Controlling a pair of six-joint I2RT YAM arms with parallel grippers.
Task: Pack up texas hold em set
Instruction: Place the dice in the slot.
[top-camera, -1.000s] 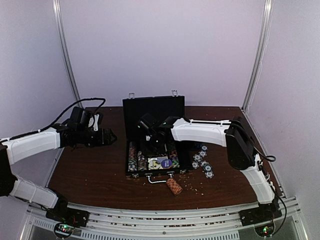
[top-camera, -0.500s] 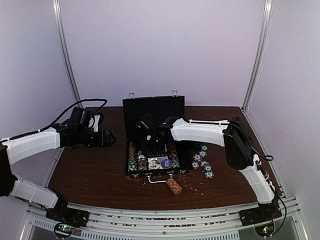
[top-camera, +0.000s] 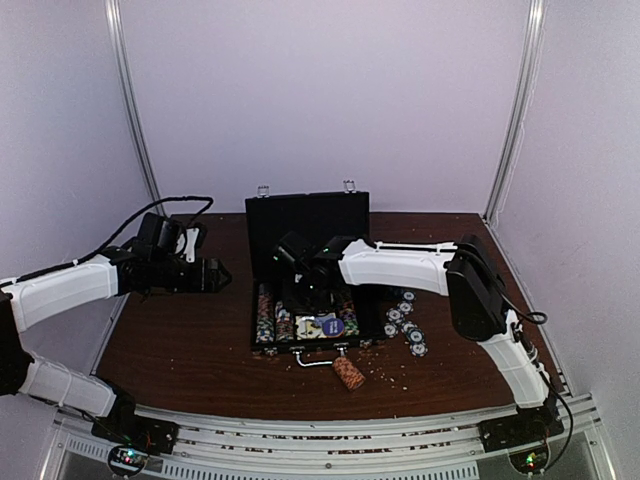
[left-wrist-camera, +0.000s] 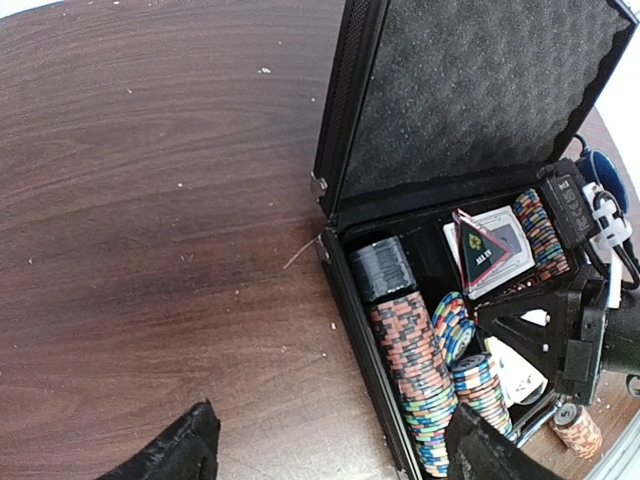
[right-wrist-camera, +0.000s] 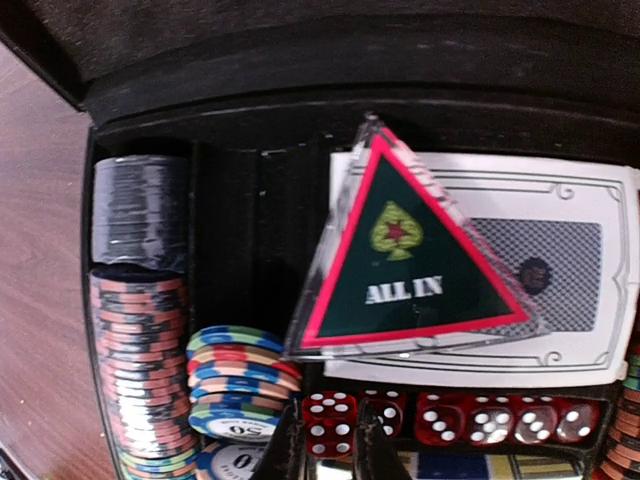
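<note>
You are looking at a dark wooden desk (top-camera: 190, 345) with the black briefcase (top-camera: 307, 215) sitting at its middle, lid standing upright and its foam lining facing you. Your left fingers (top-camera: 215, 274) are hovering over bare wood to the left of the case, spread wide and holding nothing. Your right arm is reaching in from the other side, so that the right fingers (top-camera: 310, 290) are pointing down into the open tray. Inside the tray, rows of striped poker chips (left-wrist-camera: 420, 390) are lying on edge along the left side, with a stack of black chips (right-wrist-camera: 140, 215) at their far end. A card deck (right-wrist-camera: 560, 260) is lying flat to the right of them, and a clear triangular "ALL IN" marker (right-wrist-camera: 400, 270) is leaning across it. More loose chips (top-camera: 405, 325) are lying scattered on the desk just right of the case (a short orange stack (top-camera: 349, 373) is lying on its side near the silver handle (top-camera: 318, 362)). The red dice (right-wrist-camera: 490, 420) are sitting in a row below the deck, and the right fingers are pinching narrowly on the leftmost die (right-wrist-camera: 330, 425).
</note>
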